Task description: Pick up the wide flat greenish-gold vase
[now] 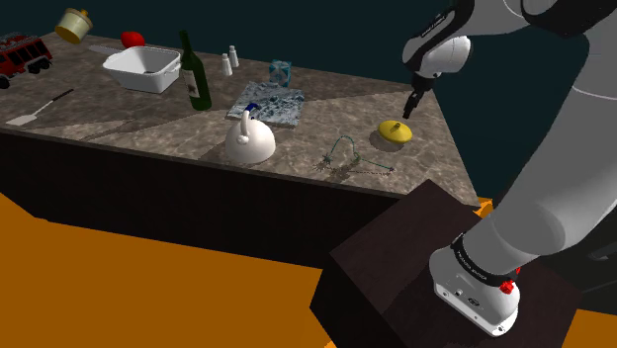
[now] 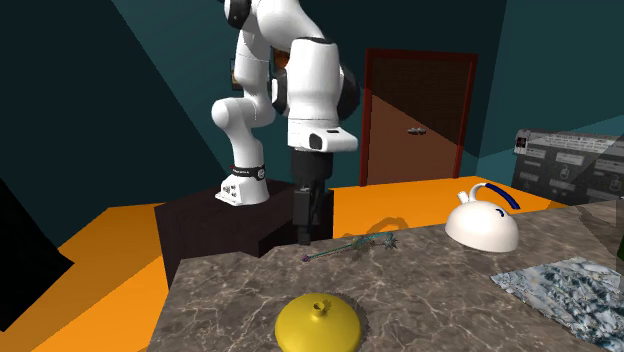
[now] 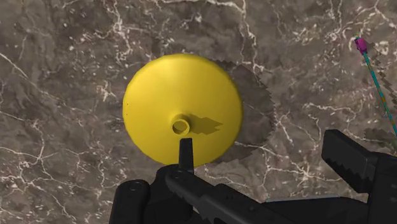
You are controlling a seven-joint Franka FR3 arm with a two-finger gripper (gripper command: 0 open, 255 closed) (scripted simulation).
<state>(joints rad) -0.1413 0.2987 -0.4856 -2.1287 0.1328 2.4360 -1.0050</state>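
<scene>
Approach step, by the look of it. Gripper [image 1: 408, 107] hanging above the worktop [image 1: 148, 124], right of centre in the shoulder view, spread wide open and holding nothing. Wide flat vase [image 1: 396, 131], plain yellow as drawn, lying just below it, near the worktop's right end. In the second exterior view, vase [image 2: 318, 325] at bottom centre, gripper [image 2: 311, 236] above and behind it at mid-frame. In the wrist view, vase [image 3: 181, 108] ahead of the gripper [image 3: 264, 151], one fingertip lined up with the small neck at the dome's middle, the other well off to the side over bare worktop [image 3: 63, 63].

To do it well:
- Shift sideways first, to bring the neck midway between the two fingers rather than under one.
- Treat the low dome as probably too broad and too sloped to clasp; aim for the neck.
- Descend straight, stop short of pressing on the dome, close gently, lift vertically.
- Mind the thin stem [image 3: 375, 83] lying near the outer finger; likely no trouble given a vertical descent.
</scene>
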